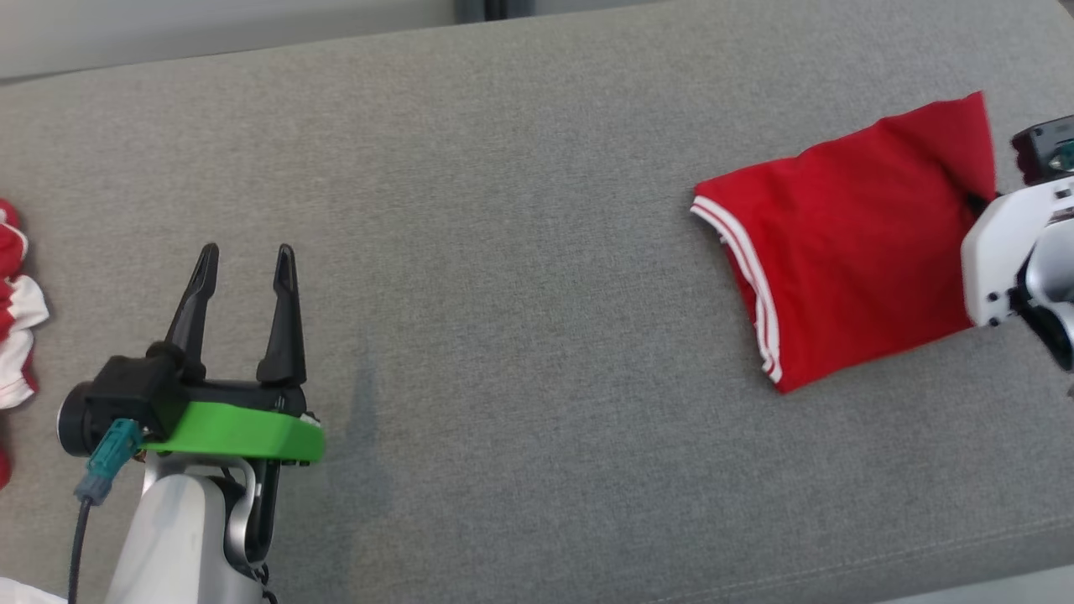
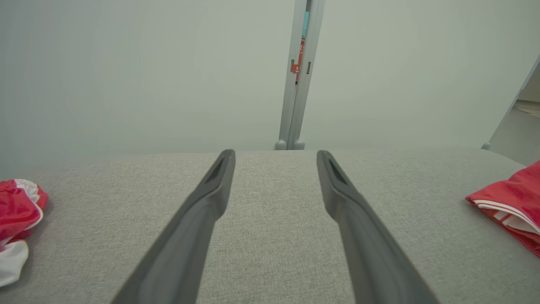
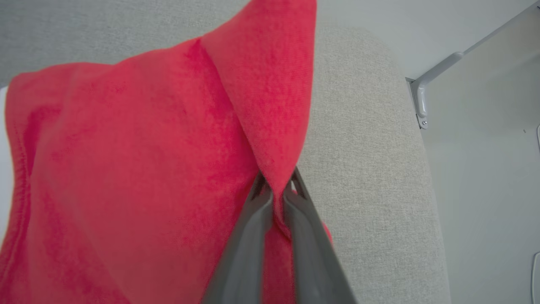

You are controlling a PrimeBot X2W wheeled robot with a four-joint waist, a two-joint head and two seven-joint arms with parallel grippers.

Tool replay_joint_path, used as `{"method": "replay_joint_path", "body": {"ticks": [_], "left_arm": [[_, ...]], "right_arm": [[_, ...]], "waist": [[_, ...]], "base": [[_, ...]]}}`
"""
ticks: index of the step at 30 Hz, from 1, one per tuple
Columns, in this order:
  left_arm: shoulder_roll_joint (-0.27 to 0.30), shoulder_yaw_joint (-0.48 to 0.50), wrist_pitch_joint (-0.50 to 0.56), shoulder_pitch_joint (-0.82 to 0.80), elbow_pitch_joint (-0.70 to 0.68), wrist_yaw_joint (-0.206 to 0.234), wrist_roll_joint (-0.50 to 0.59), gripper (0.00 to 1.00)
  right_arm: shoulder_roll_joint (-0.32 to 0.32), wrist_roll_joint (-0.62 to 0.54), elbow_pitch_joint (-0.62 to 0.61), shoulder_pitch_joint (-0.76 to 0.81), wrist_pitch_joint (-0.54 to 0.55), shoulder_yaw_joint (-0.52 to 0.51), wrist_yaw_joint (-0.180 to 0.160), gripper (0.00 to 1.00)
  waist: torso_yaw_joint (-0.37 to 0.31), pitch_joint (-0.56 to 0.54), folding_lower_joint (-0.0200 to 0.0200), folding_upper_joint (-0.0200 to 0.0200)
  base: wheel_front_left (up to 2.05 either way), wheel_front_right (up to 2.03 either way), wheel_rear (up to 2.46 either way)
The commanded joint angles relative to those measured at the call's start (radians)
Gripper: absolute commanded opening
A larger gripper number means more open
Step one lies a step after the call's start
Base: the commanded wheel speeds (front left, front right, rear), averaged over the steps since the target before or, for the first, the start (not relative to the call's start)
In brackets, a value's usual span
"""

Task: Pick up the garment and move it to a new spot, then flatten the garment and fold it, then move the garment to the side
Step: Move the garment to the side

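Garment [image 1: 847,252], red with white-striped trim, folded and lying at the right end of the grey upholstered surface [image 1: 503,252], its right edge gathered into a ridge. Pinched there between the closed fingers of the right gripper [image 3: 276,185], a fold of red cloth squeezed between the tips. Left gripper [image 1: 247,249] spread wide and holding nothing, well apart from the garment over the surface's left part, near a crumpled red-and-white cloth [image 1: 17,294] at the left edge.
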Motion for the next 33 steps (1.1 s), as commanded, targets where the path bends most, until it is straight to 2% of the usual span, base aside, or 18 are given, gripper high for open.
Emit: {"method": "replay_joint_path", "body": {"ticks": [1,8,13,18,23,25,26,27,33], "left_arm": [[0.014,0.004,-0.003,-0.027,-0.012,-0.002,0.0,1.0],[0.057,-0.014,-0.002,-0.085,-0.065,-0.002,0.015,1.0],[0.081,-0.027,-0.002,-0.12,-0.092,-0.002,0.004,1.0],[0.108,-0.036,-0.001,-0.146,-0.115,-0.002,-0.005,1.0],[0.119,-0.043,-0.001,-0.153,-0.126,-0.002,-0.008,1.0],[0.119,-0.046,-0.001,-0.154,-0.124,-0.002,-0.01,1.0],[0.119,-0.047,-0.001,-0.152,-0.121,-0.002,-0.011,1.0],[0.119,-0.05,-0.001,-0.151,-0.117,-0.002,-0.013,1.0],[0.099,-0.058,-0.001,-0.13,-0.089,0.001,-0.017,1.0]], "right_arm": [[-0.017,0.002,0.011,-0.023,-0.016,-0.011,-0.002,0.0],[-0.091,-0.035,0.067,-0.098,-0.11,-0.089,-0.002,0.0],[-0.13,-0.089,0.099,-0.139,-0.177,-0.144,-0.002,0.0],[-0.156,-0.166,0.132,-0.161,-0.236,-0.22,-0.002,0.0],[-0.151,-0.235,0.14,-0.165,-0.286,-0.288,-0.002,0.0],[-0.148,-0.279,0.123,-0.159,-0.312,-0.304,-0.002,0.27],[-0.145,-0.295,0.116,-0.155,-0.323,-0.306,-0.002,0.69],[-0.142,-0.313,0.11,-0.154,-0.332,-0.318,-0.002,1.0],[-0.108,-0.378,0.083,-0.122,-0.344,-0.35,-0.002,1.0]], "waist": [[-0.084,0.09,0.0,-0.0001],[-0.13,0.203,0.0,-0.0001],[-0.127,0.267,0.0,-0.0001],[-0.116,0.306,0.0,-0.0001],[-0.104,0.319,0.0,-0.0001],[-0.096,0.316,0.0,-0.0001],[-0.093,0.313,0.0,-0.0001],[-0.089,0.309,0.0,-0.0001],[-0.067,0.256,0.0,-0.0001]], "base": [[0.0,0.0,0.0],[0.0,0.0,0.0],[0.0,0.0,0.0],[0.0,0.0,0.0],[0.0,0.0,0.0],[0.0,0.0,0.0],[0.0,0.0,0.0],[0.0,0.0,0.0],[0.0,0.0,0.0]]}}
